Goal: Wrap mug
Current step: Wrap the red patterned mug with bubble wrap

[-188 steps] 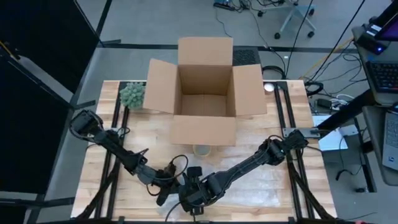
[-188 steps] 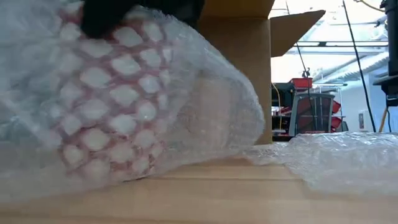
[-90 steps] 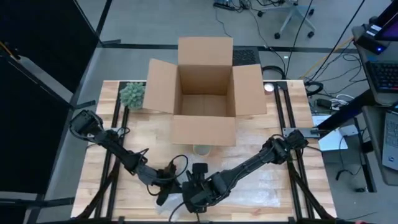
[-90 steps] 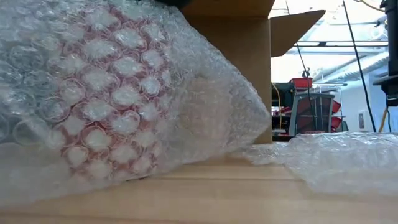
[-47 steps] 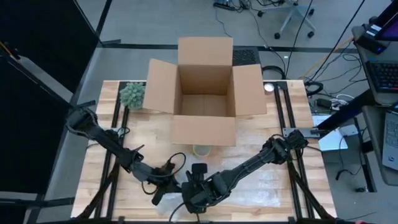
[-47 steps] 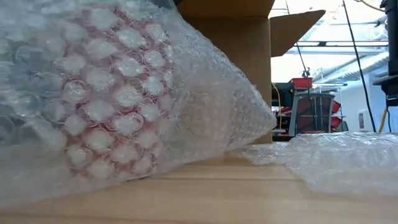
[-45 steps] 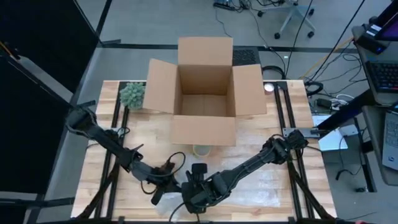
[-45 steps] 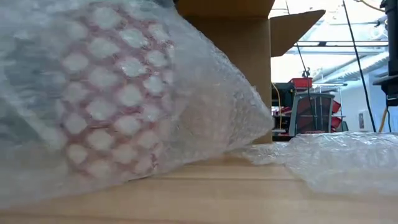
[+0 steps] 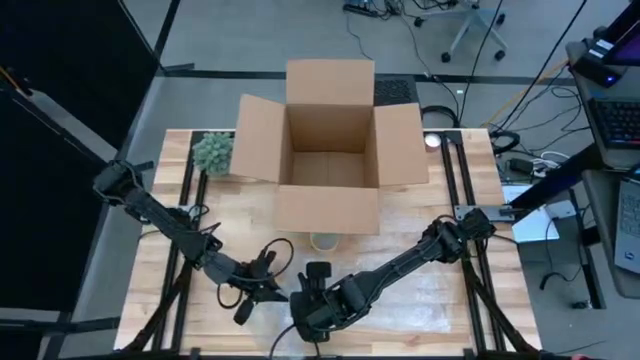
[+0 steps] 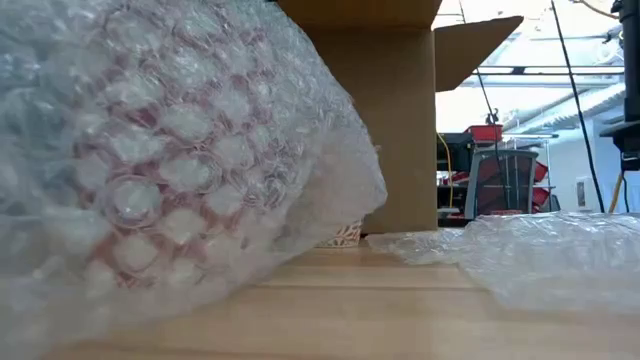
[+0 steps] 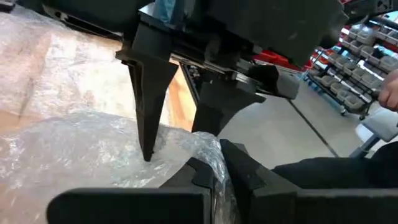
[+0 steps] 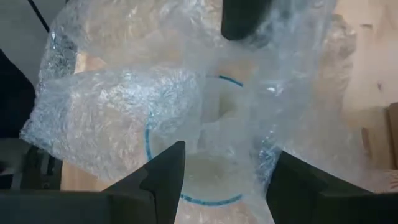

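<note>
Left jaws (image 9: 243,310) withdrawn, right jaws (image 12: 214,180) seemingly spread around wrapped mug (image 12: 205,118)

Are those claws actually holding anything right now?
The left gripper seems to pinch the bubble wrap by its edge; the right gripper straddles the wrapped mug, open.

Stood as a light wooden table (image 9: 170,250) on dark rails — planks running side to side. Bore an open cardboard box (image 9: 328,160) at the far middle, flaps spread, with a small green plant (image 9: 212,152) just beside its left flap. Carried a small round thing (image 9: 323,241) just before the box and a sheet of bubble wrap (image 10: 530,255) along the near edge — crumpled, partly bundled.
</note>
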Motion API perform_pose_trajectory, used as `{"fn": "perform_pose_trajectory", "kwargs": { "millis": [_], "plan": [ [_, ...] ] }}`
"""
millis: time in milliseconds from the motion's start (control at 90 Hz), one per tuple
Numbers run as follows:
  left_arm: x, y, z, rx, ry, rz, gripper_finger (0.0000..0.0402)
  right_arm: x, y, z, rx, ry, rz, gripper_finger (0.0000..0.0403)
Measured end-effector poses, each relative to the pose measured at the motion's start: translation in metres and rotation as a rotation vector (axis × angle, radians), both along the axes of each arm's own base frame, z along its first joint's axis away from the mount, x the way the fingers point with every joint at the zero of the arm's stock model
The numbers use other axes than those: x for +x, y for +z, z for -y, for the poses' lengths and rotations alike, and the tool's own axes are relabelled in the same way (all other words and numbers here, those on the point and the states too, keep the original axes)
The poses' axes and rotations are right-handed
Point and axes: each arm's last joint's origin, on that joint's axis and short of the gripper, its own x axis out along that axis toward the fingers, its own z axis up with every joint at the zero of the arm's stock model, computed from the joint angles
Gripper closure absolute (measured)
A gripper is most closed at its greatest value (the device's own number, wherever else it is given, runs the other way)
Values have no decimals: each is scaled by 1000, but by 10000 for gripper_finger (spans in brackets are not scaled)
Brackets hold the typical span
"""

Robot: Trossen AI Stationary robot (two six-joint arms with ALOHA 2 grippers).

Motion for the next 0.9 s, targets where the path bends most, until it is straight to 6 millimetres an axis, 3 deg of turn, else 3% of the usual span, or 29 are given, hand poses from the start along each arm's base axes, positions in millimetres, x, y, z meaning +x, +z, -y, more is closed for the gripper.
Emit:
{"fn": "perform_pose_trajectory", "kwargs": {
  "millis": [400,656,800,900],
  "plan": [
    [0,-1,0,7,0,-8,401,0,-1,0,13,12,-14,227],
    [0,-2,0,-8,6,-21,401,-16,16,-16,144,75,-45,227],
    [0,-3,0,-6,7,-32,401,-26,18,-29,25,80,18,227],
    [0,-3,0,-4,8,-34,401,-24,16,-24,-11,67,9,227]
  ]
}}
